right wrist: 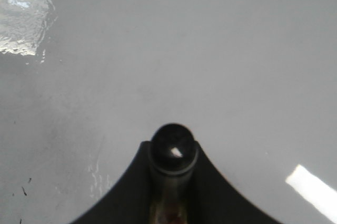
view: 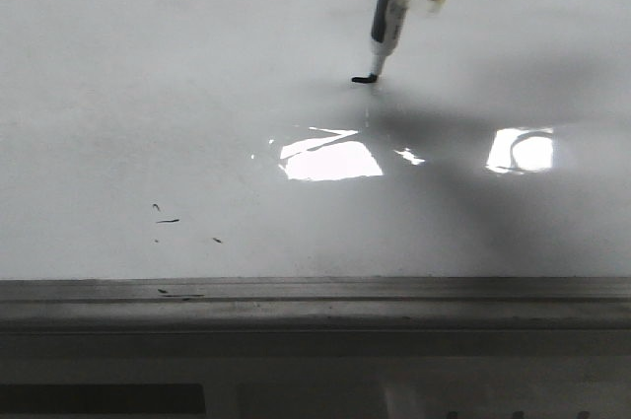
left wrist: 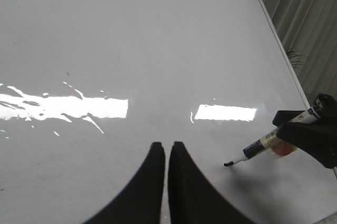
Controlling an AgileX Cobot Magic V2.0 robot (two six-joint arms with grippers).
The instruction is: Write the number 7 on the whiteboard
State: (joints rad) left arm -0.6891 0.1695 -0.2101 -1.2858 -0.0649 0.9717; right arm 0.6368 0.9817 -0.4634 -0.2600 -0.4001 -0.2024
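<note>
The whiteboard [view: 148,94] is a glossy white surface with glare patches. My right gripper [right wrist: 173,153] is shut on a marker [view: 387,20], also seen in the left wrist view [left wrist: 258,149] and end-on in the right wrist view [right wrist: 173,145]. Its tip touches the board at the right end of a short black horizontal stroke [view: 363,79], also visible in the left wrist view [left wrist: 228,164]. Only this short bar of the number 7 shows. My left gripper [left wrist: 164,147] is shut and empty, hovering over the board to the left of the marker.
Tiny black specks and dashes [view: 166,220] lie on the board's near left. A grey metal ledge [view: 315,301] runs along the near edge. The board's right edge [left wrist: 279,39] shows in the left wrist view.
</note>
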